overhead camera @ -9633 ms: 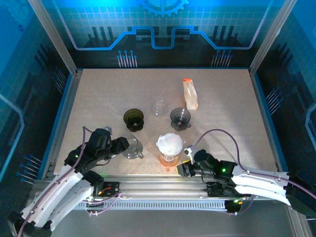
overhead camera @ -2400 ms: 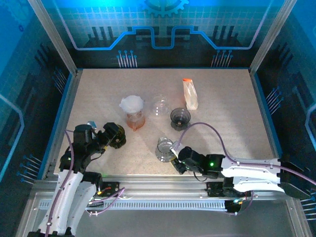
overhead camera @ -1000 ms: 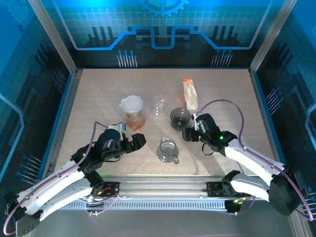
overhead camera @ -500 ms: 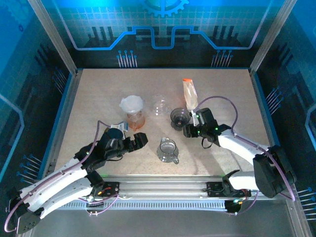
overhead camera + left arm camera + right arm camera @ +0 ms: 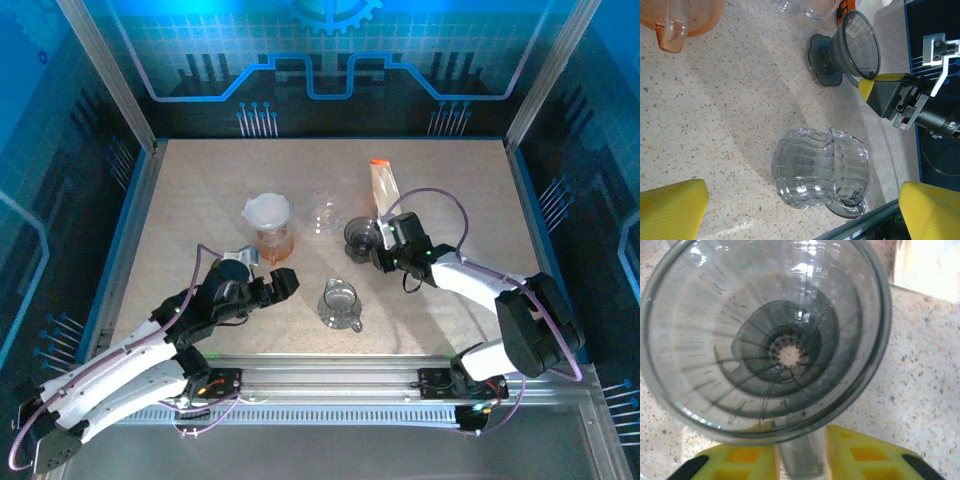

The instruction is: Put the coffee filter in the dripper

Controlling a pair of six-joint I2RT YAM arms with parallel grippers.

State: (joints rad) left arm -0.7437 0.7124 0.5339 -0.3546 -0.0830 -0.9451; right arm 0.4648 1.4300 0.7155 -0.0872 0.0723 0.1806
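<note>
Blue-lit walls are enclosing the speckled tabletop, where the right end effector is pinching the handle of the dark dripper — likely to lift it onto the clear server. The coffee filter is sitting white in a clear dripper on the orange server, well apart from the dark dripper; whether it is one sheet or a stack I cannot tell. The left end effector is hovering spread wide near the ribbed glass server, holding nothing. Counting: two drippers, one orange server, one clear server, one small clear glass, one bag.
</note>
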